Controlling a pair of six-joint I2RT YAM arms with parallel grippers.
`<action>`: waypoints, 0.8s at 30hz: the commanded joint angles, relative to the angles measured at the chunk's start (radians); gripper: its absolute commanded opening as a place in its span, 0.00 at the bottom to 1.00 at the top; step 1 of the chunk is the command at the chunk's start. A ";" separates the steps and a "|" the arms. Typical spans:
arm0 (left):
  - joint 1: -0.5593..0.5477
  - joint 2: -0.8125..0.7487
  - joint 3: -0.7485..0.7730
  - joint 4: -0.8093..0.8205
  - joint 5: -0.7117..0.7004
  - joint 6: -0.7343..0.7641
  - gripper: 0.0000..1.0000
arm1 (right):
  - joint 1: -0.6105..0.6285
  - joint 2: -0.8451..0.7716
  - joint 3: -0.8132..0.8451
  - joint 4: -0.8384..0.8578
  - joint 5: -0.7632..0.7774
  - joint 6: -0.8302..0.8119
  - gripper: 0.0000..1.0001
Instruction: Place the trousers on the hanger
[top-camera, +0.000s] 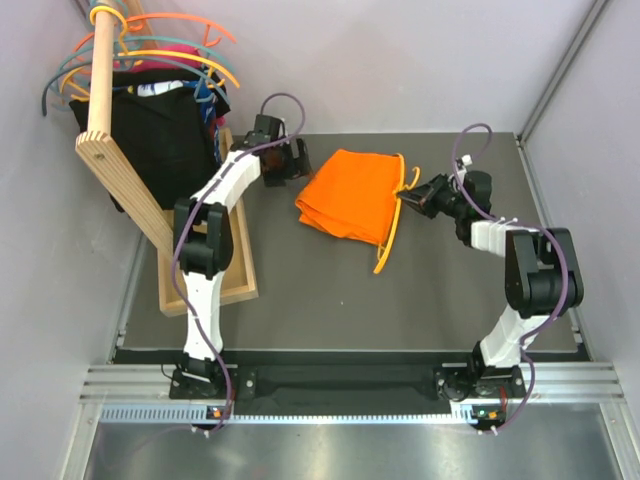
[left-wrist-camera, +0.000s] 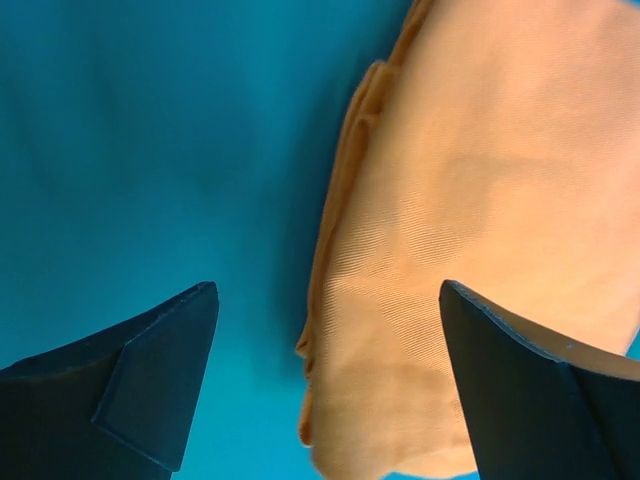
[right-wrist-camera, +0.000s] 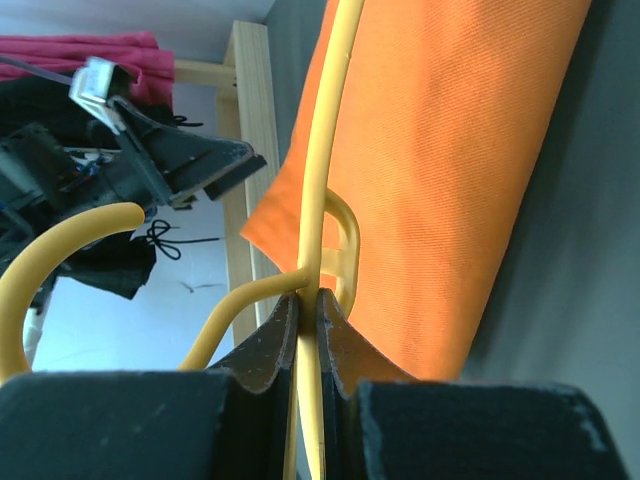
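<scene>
1. The table (top-camera: 400, 300) is a dark grey mat. On its 9 o'clock side stands a wooden rack (top-camera: 120, 170) hung with black garments (top-camera: 165, 135).
2. The trousers (top-camera: 350, 190) (left-wrist-camera: 480, 250) (right-wrist-camera: 450, 150) lie as a folded orange bundle just past the table's centre, toward 12 o'clock. The bundle is broad and roughly four-sided. Its longer edges run from about 1 o'clock to 7 o'clock, and the cloth spreads from the hanger toward 9 o'clock.
3. The hanger (top-camera: 392, 225) (right-wrist-camera: 325, 180) lies along the trousers' 3 o'clock edge. Its long axis also runs roughly 1 to 7 o'clock, and its lower tip pokes out past the cloth toward 6. The hook points toward 3 o'clock (whether the fabric wraps the bar I cannot tell).
4. The left gripper (top-camera: 295, 165) (left-wrist-camera: 328, 290) is at the bundle's 9 o'clock edge. Its jaws are spread wide and hold nothing, and the cloth's edge shows between them.
5. The right gripper (top-camera: 415, 195) (right-wrist-camera: 308, 305) is at the 3 o'clock side, with its jaws pinched tight on the hanger at the base of the hook.
</scene>
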 joint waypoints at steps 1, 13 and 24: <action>-0.079 -0.102 0.079 -0.067 -0.150 0.048 0.96 | 0.008 -0.029 0.091 -0.012 -0.073 -0.065 0.00; -0.157 -0.314 -0.041 0.146 0.071 -0.074 0.66 | 0.003 -0.095 0.446 -0.454 -0.254 -0.211 0.00; -0.139 -0.694 -0.242 0.209 0.160 -0.096 0.82 | 0.038 -0.208 0.642 -0.606 -0.371 -0.115 0.00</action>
